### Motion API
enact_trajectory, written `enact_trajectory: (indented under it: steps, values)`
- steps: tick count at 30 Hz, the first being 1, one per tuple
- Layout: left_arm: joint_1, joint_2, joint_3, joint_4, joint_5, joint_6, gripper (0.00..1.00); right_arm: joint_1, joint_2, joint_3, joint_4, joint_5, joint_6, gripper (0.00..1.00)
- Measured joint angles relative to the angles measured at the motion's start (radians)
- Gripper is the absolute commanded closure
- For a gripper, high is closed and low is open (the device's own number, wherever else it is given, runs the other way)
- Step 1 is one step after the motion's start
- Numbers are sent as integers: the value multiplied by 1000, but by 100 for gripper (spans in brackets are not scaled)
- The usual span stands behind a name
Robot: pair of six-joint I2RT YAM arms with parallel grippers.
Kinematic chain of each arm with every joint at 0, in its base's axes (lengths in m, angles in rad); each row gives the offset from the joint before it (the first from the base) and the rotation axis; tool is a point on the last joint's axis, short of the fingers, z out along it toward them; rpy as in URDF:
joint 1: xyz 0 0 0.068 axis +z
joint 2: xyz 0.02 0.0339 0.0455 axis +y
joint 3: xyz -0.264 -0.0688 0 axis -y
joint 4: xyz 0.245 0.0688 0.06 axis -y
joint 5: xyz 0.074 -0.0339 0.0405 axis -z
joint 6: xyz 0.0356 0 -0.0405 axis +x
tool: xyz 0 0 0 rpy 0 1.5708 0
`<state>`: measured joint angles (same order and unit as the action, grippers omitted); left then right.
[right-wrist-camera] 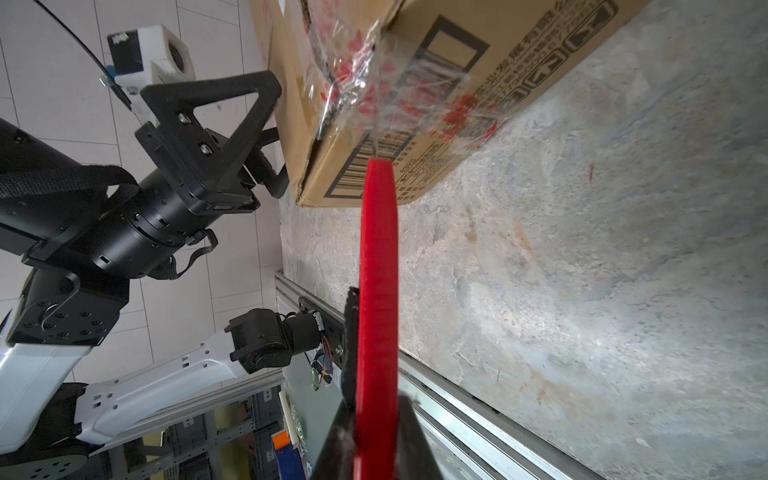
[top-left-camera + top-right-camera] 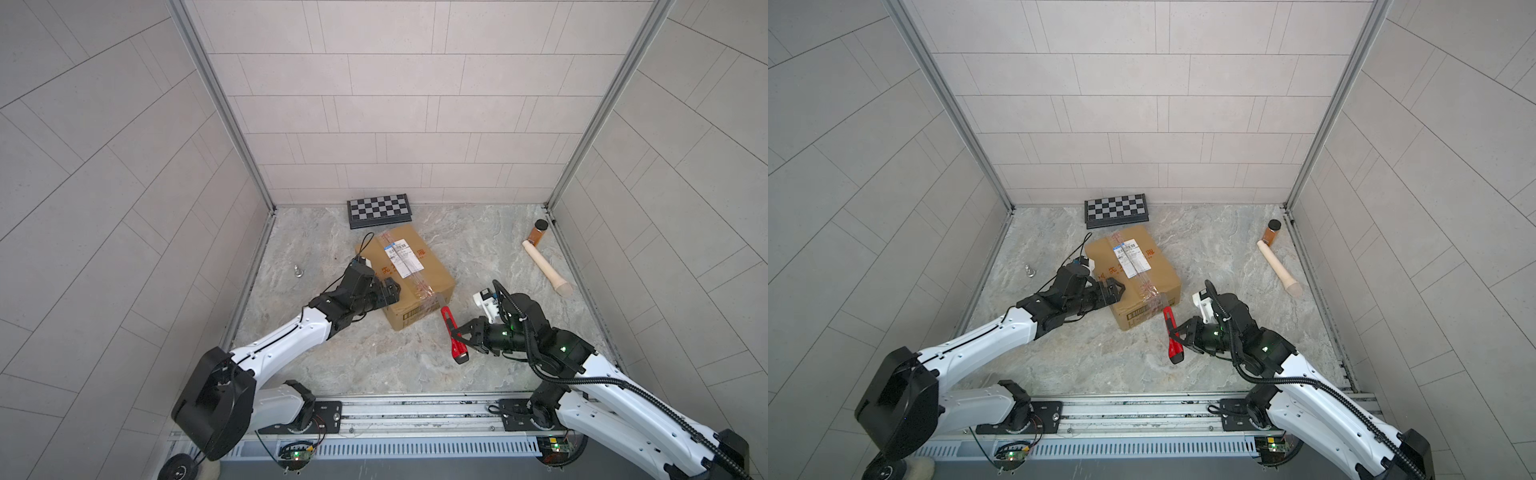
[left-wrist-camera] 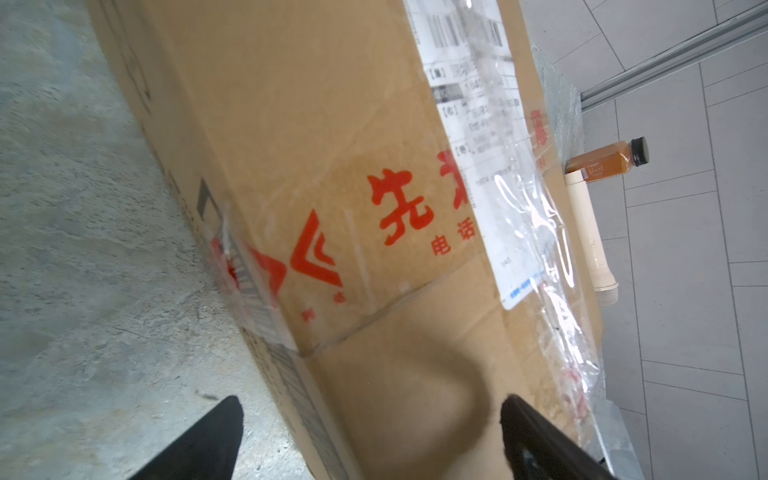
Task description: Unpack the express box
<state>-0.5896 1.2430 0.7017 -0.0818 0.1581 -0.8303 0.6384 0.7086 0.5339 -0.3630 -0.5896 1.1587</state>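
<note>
The express box (image 2: 409, 266) (image 2: 1136, 270), a brown carton with a white label, clear tape and red characters, lies mid-floor. My left gripper (image 2: 390, 289) (image 2: 1116, 291) (image 3: 372, 409) is open at the box's near-left top edge. One finger hangs over the top face, the other beside the side wall. My right gripper (image 2: 464, 337) (image 2: 1182, 335) (image 1: 376, 436) is shut on a red utility knife (image 2: 452, 332) (image 2: 1170, 334) (image 1: 377, 257). The knife's tip meets the taped barcode face of the box (image 1: 519, 58).
A checkered board case (image 2: 380, 210) (image 2: 1116, 209) lies just behind the box by the back wall. A brown bottle (image 2: 538, 232) (image 3: 606, 160) and a cream microphone (image 2: 546, 268) (image 3: 588, 232) lie far right. A small metal piece (image 2: 297, 271) sits far left. The base rail (image 2: 415, 411) runs along the front.
</note>
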Motion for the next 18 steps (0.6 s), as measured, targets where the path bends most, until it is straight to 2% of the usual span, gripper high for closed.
enact_trajectory:
  steps: [8,18]
  values:
    - [-8,0,0,35,11,-8,0,0,18,-2,57,-31,51,100]
    - [-16,0,0,48,13,-11,0,0,33,-21,68,-26,57,100]
